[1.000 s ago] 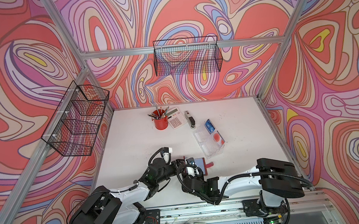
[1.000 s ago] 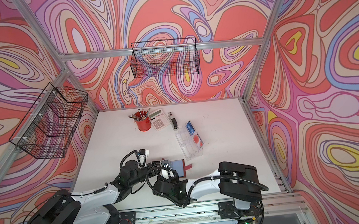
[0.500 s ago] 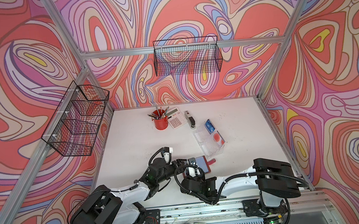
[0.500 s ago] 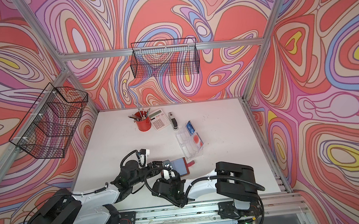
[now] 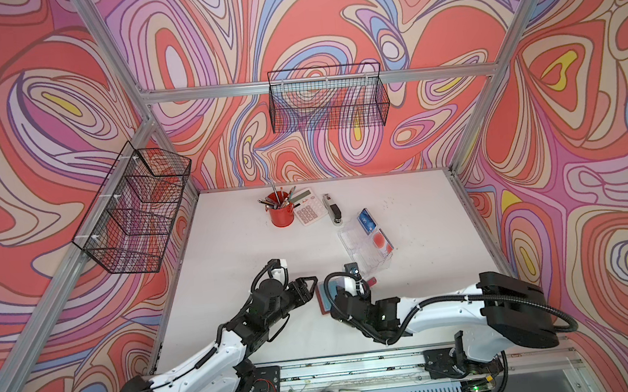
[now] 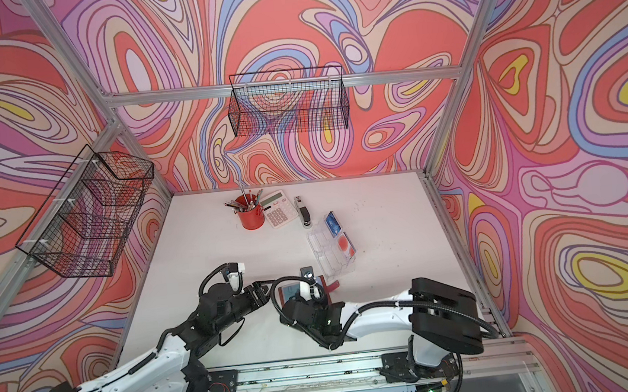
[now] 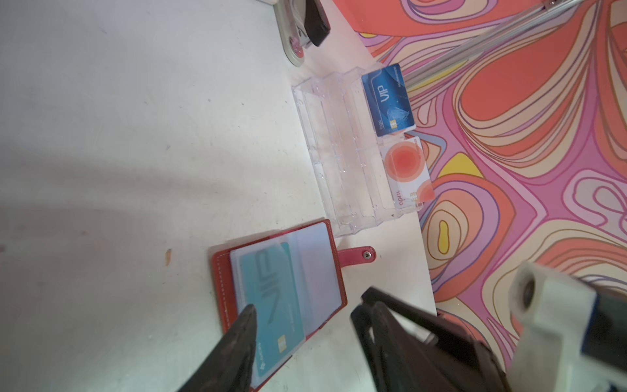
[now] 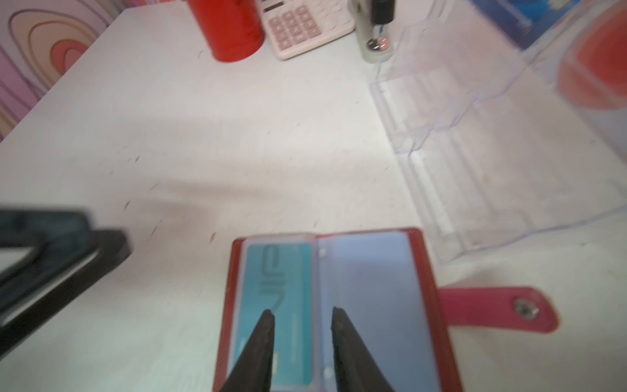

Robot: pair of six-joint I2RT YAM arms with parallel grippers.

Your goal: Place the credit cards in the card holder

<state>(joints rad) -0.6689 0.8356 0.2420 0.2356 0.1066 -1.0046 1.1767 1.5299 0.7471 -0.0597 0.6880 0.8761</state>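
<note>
While the card holder (image 7: 319,271) lies spread open and flat at the near middle of the worktop (image 5: 232,250), its snap tab (image 7: 356,256) pointing right, one teal-blue card (image 7: 271,305) sits under the clear sleeve of its left half, the half away from the tab; whether that card is pushed fully home I cannot tell; the right half shows only bare blue lining.

Just above the fold hangs the right pincer (image 8: 302,314), jaws parted with a plain gap and nothing between them, so released; that pose would suit nudging the card deeper or lifting off for another. From the left comes the left pincer (image 7: 307,302), partly open and gripping nothing; one finger (image 7: 244,325) lies over the holder's near left corner, raised well clear of it; the pincer is on the move, not holding the holder down.

Just beside the holder, on its far right, stands the clear tray (image 7: 325,135); its right-hand compartments hold a dark blue card (image 7: 388,100) and a pale card with a red-orange circle (image 7: 407,173), both propped so an edge stands free for a pinch; by my reckoning one card is in and these two wait. Well apart, toward the far edge, stand a stapler (image 5: 332,211), a calculator (image 5: 307,207) and a red pencil cup (image 5: 281,215).
</note>
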